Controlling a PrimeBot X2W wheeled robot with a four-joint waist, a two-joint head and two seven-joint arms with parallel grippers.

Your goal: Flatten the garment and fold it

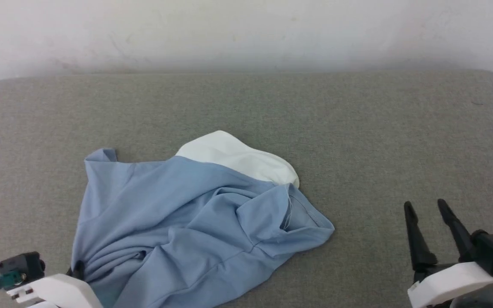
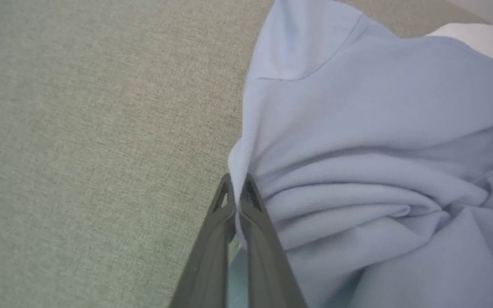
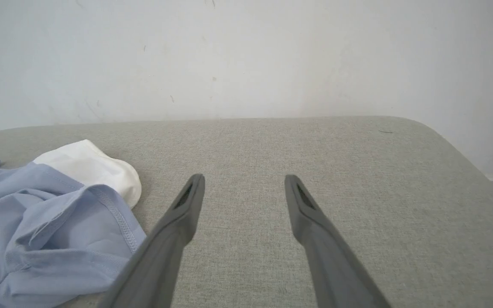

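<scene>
Right now the garment [image 1: 178,222] lies crumpled on the grey bench [image 1: 379,128], toward its near left; my left end effector [image 2: 238,188] is clamped on a blue edge of it; my right end effector [image 1: 425,206] hangs spread and empty, well apart; I judge this the opening grasp of flattening; next the right must take a second edge, then both draw apart.

One light blue soft knit shirt [image 1: 178,222] with one white collar panel [image 1: 238,156], at seven o'clock in the head view. One grey fabric surface [image 1: 357,128]. One pale wall [image 1: 246,34]. Two hands: one left hand [image 2: 238,190], one right hand [image 1: 425,204] at four o'clock, each with two dark fingers [image 3: 185,205].
</scene>
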